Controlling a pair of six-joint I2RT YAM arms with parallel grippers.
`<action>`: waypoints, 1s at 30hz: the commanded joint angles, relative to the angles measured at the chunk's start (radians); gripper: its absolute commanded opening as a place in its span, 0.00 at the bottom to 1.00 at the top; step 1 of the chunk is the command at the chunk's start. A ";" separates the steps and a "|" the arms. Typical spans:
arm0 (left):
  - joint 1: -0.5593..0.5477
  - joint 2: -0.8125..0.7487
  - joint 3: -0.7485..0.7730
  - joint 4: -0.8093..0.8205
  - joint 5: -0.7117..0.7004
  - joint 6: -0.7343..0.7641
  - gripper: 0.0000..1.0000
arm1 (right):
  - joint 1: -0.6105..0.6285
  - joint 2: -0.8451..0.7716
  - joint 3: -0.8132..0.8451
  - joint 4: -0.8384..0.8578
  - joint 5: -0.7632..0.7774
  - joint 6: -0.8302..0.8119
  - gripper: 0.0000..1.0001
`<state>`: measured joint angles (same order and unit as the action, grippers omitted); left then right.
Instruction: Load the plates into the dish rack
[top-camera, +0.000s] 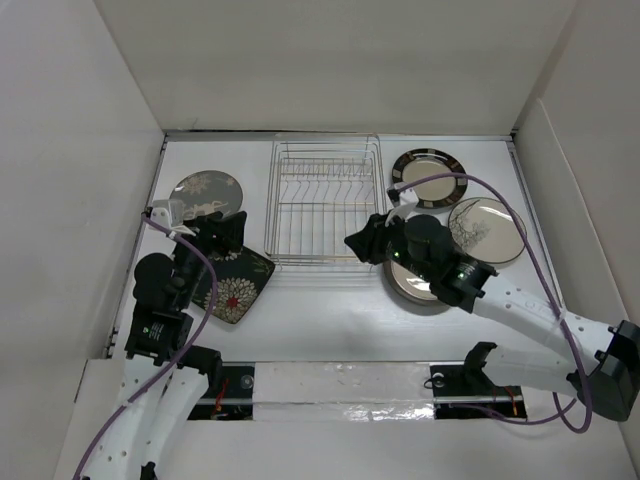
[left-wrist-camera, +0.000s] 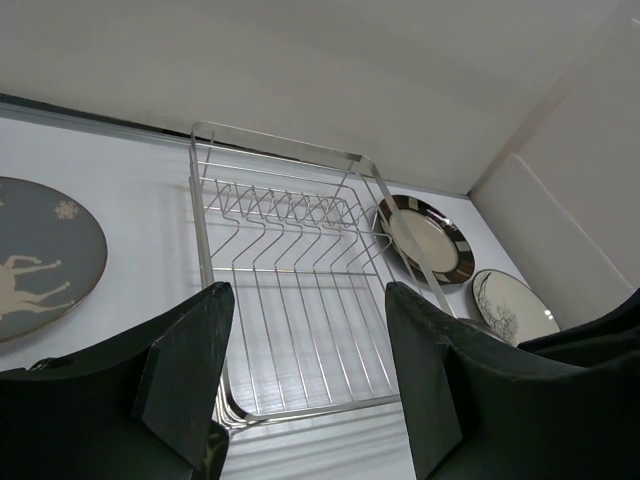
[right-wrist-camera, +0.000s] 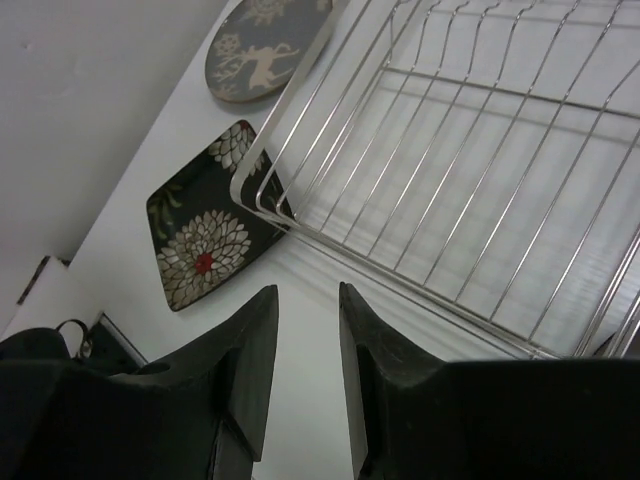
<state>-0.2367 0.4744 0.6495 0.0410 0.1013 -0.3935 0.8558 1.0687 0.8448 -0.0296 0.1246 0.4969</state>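
The silver wire dish rack (top-camera: 320, 262) stands empty at the table's middle. A grey round plate (top-camera: 208, 190) and a black square flowered plate (top-camera: 240, 288) lie left of it. Right of it lie a dark striped-rim plate (top-camera: 428, 175), a cream plate with a tree pattern (top-camera: 487, 230) and a brown-rimmed plate (top-camera: 408, 288) partly under my right arm. My left gripper (top-camera: 228, 232) is open and empty over the black plate's far edge, facing the rack (left-wrist-camera: 290, 260). My right gripper (top-camera: 358, 240) is narrowly open and empty at the rack's right front corner (right-wrist-camera: 480, 150).
White walls close in the table at left, back and right. In the right wrist view the black plate (right-wrist-camera: 205, 245) lies against the rack's left front corner and the grey plate (right-wrist-camera: 265, 45) lies beyond. The striped-rim plate (left-wrist-camera: 425, 235) lies just past the rack's right rail.
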 joint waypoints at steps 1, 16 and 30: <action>-0.007 0.007 0.006 0.051 0.006 0.019 0.59 | -0.046 -0.006 0.085 0.003 0.052 -0.058 0.36; -0.038 0.015 -0.001 0.054 0.047 0.033 0.05 | -0.808 0.302 0.206 0.360 -0.663 0.133 0.00; -0.128 0.009 0.013 0.014 0.046 0.087 0.20 | -1.153 0.915 0.653 0.093 -0.442 -0.007 0.70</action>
<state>-0.3450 0.4774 0.6491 0.0376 0.1532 -0.3321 -0.2649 1.8835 1.3876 0.1696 -0.3222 0.5755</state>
